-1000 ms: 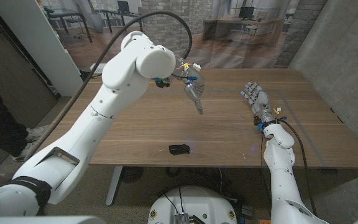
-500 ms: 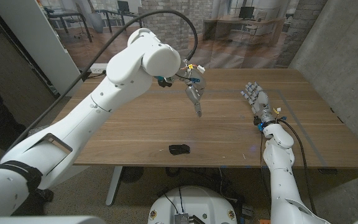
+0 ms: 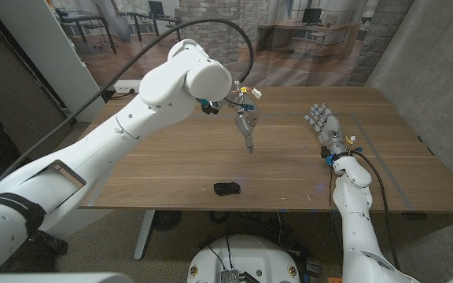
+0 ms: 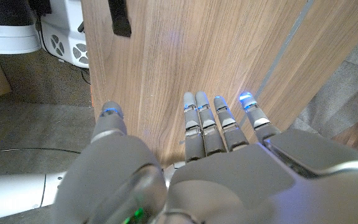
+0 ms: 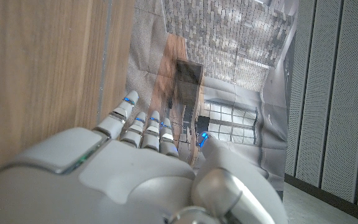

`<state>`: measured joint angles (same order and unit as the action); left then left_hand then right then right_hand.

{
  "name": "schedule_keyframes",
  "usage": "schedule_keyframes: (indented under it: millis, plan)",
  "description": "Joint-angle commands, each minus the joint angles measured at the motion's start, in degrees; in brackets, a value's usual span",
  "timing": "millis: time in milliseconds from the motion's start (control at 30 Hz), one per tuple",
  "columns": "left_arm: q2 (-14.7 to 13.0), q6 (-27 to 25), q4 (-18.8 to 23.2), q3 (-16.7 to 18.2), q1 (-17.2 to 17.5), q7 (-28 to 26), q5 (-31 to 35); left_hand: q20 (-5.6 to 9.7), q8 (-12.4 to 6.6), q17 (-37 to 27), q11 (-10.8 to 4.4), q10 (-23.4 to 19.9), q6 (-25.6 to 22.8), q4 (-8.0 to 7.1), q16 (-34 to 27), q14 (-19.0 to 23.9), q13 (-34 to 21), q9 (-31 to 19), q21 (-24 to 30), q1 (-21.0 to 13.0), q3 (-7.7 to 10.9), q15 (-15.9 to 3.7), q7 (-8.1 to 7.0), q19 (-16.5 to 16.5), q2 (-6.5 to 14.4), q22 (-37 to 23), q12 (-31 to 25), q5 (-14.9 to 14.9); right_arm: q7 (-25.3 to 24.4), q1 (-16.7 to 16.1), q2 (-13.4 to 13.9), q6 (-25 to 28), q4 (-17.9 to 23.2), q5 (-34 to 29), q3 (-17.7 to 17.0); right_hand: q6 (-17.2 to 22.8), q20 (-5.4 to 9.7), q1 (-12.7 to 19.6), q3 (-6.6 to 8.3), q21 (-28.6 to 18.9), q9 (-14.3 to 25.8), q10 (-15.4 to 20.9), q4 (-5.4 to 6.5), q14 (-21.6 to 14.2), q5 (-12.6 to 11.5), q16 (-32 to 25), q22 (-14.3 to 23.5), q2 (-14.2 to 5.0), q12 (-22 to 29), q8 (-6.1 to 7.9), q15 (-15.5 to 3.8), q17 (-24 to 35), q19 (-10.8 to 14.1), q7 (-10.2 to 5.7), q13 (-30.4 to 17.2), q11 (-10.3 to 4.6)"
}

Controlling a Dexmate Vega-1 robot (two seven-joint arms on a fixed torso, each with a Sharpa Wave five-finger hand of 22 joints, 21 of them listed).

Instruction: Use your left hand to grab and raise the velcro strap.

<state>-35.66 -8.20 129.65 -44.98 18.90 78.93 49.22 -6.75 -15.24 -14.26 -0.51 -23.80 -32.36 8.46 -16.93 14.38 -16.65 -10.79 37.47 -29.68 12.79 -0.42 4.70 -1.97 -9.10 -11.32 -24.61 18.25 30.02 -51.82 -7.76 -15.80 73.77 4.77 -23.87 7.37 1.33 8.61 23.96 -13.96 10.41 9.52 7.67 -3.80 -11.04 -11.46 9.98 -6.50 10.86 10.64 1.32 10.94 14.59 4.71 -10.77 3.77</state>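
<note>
Head view shows the velcro strap, small and dark, lying on the wooden table near its front edge. The left hand hangs above the table, well back from the strap, fingers partly open and angled down, holding nothing. The right hand stands at the table's far right, well apart from the strap, fingers extended and empty. I judge this the approach step: nothing is grasped yet. Next, the left hand needs to travel toward the strap, descend over it and close its fingers before any lift.
</note>
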Motion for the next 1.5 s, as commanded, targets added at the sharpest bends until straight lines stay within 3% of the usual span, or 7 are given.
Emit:
schedule_keyframes:
  millis: [33, 533, 1300, 1500]
  plan:
    - [-2.12, -2.93, -1.08, -5.57, -3.96, 0.02, -2.68, -0.12, 0.51, -0.2, 0.01, 0.61, 0.56, -0.08, 0.24, -0.56, -0.27, -0.15, -0.12, -0.87, -0.41, 0.02, -0.2, 0.05, 0.22, -0.31, -0.38, 0.41, 0.02, -0.29, 0.04, -0.02, 0.27, -0.22, 0.22, 0.62, -0.22, -0.24, -0.35, 0.27, 0.12, 0.6, -0.04, -0.51, -0.48, 0.24, 0.23, 0.1, 0.45, 0.42, -0.06, -0.07, 0.59, 0.08, -0.23, 0.03]
    - [-4.24, -6.98, -2.73, -15.44, -11.21, 0.02, -6.1, -0.08, 1.19, -0.35, 0.12, 0.85, 0.38, -0.31, 0.49, -0.8, -0.59, -0.15, -0.25, -1.54, -0.59, 0.21, 0.16, 0.0, 0.94, -0.34, -0.79, 0.64, 0.18, -0.68, -0.08, -0.17, 0.37, -0.12, 0.48, 0.62, -0.2, -0.33, -0.39, 0.43, 0.12, 0.57, -0.13, -0.53, -0.56, 0.28, 0.23, 0.11, 0.41, 0.4, -0.08, -0.1, 0.65, 0.07, -0.23, -0.02]
    - [-6.47, -10.15, -0.3, -21.91, -14.95, 0.02, -7.3, 0.3, 1.33, -0.39, -0.4, -0.95, -2.69, -0.12, 0.52, 0.24, -1.12, -0.13, -0.06, -3.68, -0.62, -0.54, 0.03, 0.99, 1.76, -0.37, -2.47, 1.01, -0.02, -3.08, -1.11, -0.98, 2.71, 0.98, 0.97, 0.59, -0.19, -0.46, -0.44, 0.62, 0.12, 0.58, -0.23, -0.58, -0.65, 0.32, 0.23, 0.11, 0.39, 0.37, -0.07, -0.12, 0.79, 0.04, -0.23, 0.06]
    - [-6.8, -11.52, 0.23, -25.45, -17.48, 0.02, -7.54, 0.43, 1.41, -0.38, -0.52, -1.11, -3.18, 0.0, 0.55, 0.46, -1.23, -0.13, -0.04, -4.32, -0.55, -0.58, -0.14, 1.14, 1.9, -0.37, -2.74, 1.09, 0.01, -3.49, -1.2, -1.59, 2.82, 1.65, 0.93, 0.64, -0.19, -0.5, -0.46, 0.71, 0.12, 0.58, -0.26, -0.57, -0.67, 0.33, 0.23, 0.13, 0.39, 0.38, -0.13, -0.13, 0.74, 0.07, -0.23, 0.02]
